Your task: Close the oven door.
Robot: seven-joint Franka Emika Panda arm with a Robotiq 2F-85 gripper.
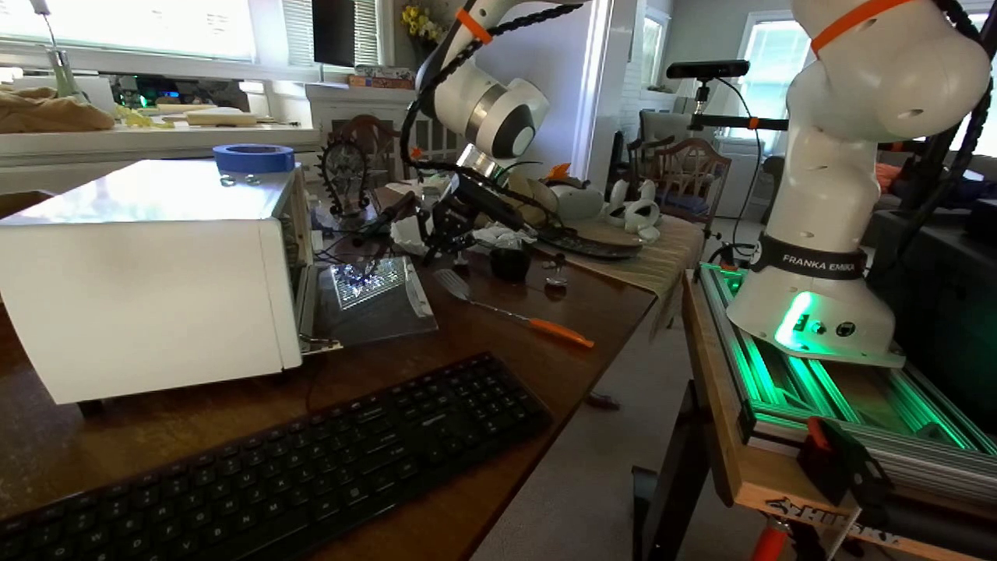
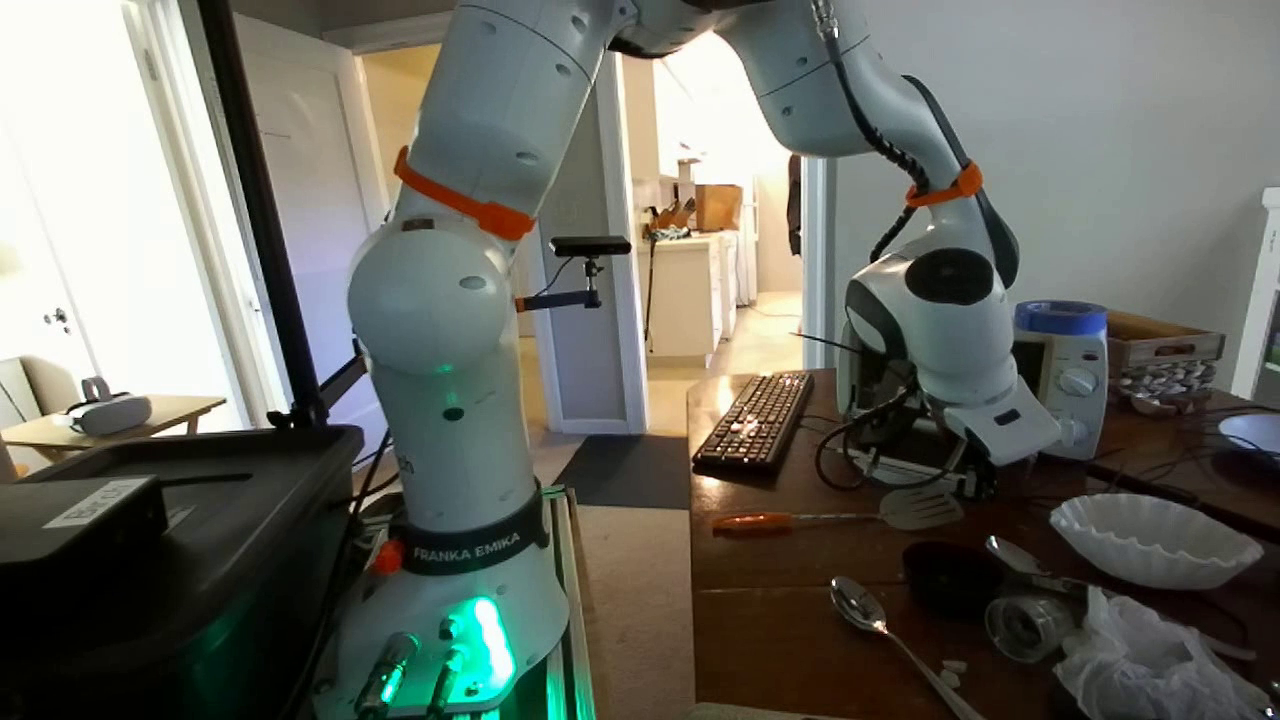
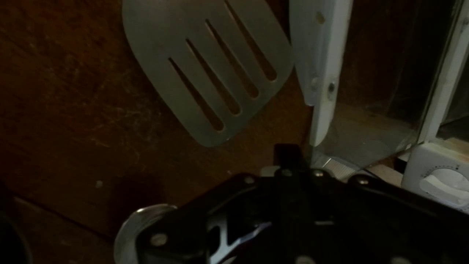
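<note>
In an exterior view, the white oven point(image 1: 148, 304) was seen on the table point(image 1: 600, 302), its oven door point(image 1: 382, 323) lowered outward. In an exterior view, the oven's front was partly hidden by the arm point(image 2: 965, 330). In the wrist view, the gripper point(image 3: 287, 150), its narrow jaws pressed together, was shown near the door's pale frame point(image 3: 333, 62), with a slotted spatula point(image 3: 222, 69) laid close by.
</note>
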